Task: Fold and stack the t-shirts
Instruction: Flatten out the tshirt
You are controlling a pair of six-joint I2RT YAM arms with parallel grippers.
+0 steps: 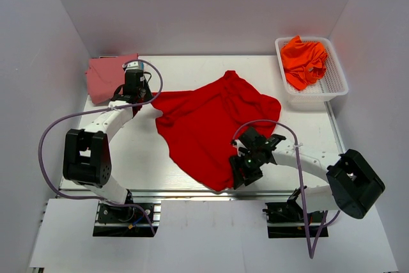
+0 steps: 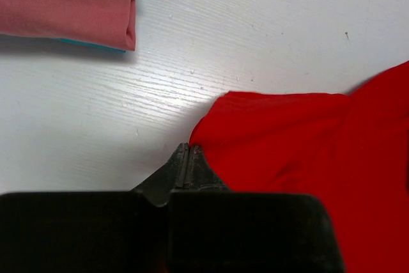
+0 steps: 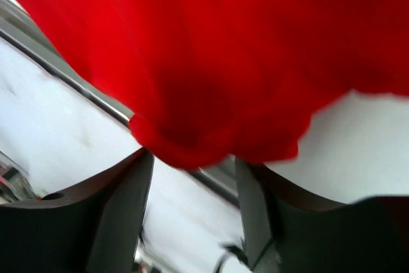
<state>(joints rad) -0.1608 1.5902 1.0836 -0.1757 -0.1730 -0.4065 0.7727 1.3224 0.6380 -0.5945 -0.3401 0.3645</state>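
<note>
Right gripper (image 3: 192,161) is standing with its jaws spread at the lower centre of the top view, a bunched fold of hem from the red t-shirt (image 1: 214,123) hanging between the fingers but not yet clamped. Left gripper (image 2: 187,151) is working at the middle left, its jaws pressed together and, by the look of the cloth drawn out to its tips, nipping the shirt's left corner.

On the white table (image 1: 140,151) the red shirt is lying open in the centre as a skewed diamond. Its corners are pointing left, toward the top, right, and down to the near edge, where it is drooping over the metal rail. Collar and sleeves are not showing clearly, so I cannot tell which end is the neck. The longest stretch seems to be running left to right, from the pinched corner across, set askew to the table edge.

My reading is that the spreading step is in hand, before any fold. The next move is calling for the right jaws to close on the hem. Both arms then need to draw apart, flattening the cloth and squaring it to the table.

At the upper right, a white mesh basket (image 1: 339,87) is holding crumpled orange t-shirts (image 1: 303,62). At the upper left, a folded pink t-shirt (image 1: 108,78) is resting on a teal one (image 2: 89,44), only its edge showing
</note>
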